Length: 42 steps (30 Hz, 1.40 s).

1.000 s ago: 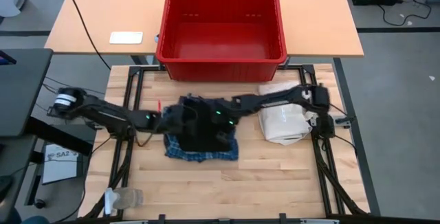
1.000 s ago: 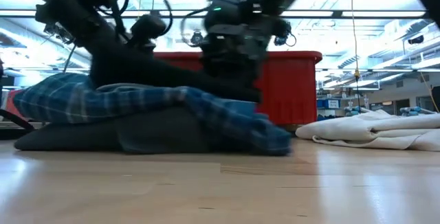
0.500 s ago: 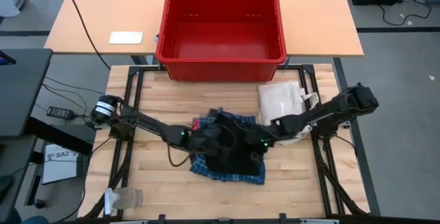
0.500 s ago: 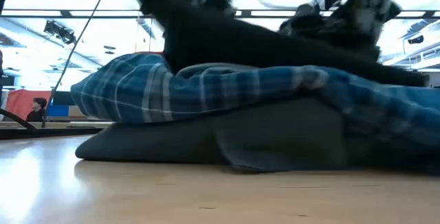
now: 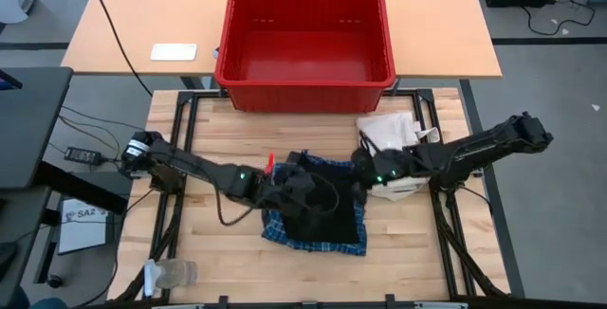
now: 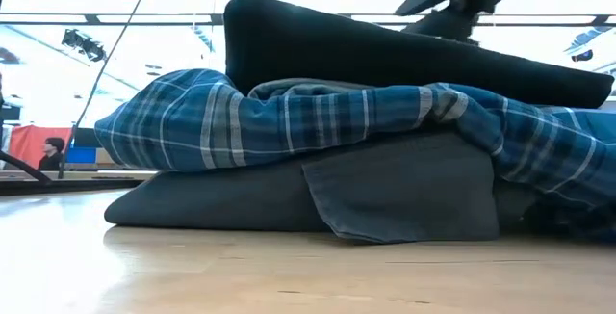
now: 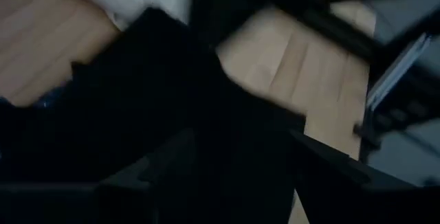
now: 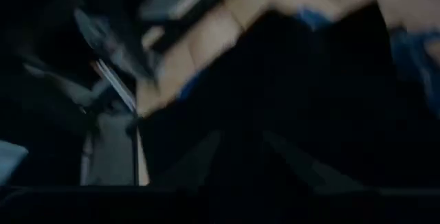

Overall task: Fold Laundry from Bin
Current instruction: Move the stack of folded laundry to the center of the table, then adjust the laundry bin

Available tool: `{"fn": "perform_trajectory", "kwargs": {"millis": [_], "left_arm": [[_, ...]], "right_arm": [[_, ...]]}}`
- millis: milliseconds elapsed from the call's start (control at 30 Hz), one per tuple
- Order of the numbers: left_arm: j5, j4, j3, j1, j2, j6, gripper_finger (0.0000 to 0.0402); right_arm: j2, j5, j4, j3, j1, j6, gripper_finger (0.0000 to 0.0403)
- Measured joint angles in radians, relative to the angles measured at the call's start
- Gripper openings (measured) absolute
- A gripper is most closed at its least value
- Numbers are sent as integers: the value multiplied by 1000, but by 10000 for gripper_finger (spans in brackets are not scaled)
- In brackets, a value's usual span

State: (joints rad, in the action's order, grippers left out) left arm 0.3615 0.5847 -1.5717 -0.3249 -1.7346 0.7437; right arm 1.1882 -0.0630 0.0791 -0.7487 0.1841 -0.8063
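Stacking step: both tools, left (image 5: 287, 184) and right (image 5: 365, 167), empty, are up above the black piece (image 5: 322, 212) atop the plaid shirt (image 6: 318, 121) on the surface, bin (image 5: 305, 86) behind; they have let go and lifted clear.
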Motion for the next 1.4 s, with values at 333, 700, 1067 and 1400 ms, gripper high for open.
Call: {"fn": "perform_trajectory", "kwargs": {"millis": [333,700,1067,1400], "left_arm": [[-19,-91,256,-129,-42,80,231],[-14,-235,389,-182,-40,236,230],[-6,-38,144,-151,23,31,204],[20,315,24,133,141,-166,186]], "right_arm": [[256,382,-623,200,-217,-10,18],[434,503,-791,231,-276,-61,10],[158,516,-825,229,-279,-137,10],[-21,459,-591,124,-423,12,8]]}}
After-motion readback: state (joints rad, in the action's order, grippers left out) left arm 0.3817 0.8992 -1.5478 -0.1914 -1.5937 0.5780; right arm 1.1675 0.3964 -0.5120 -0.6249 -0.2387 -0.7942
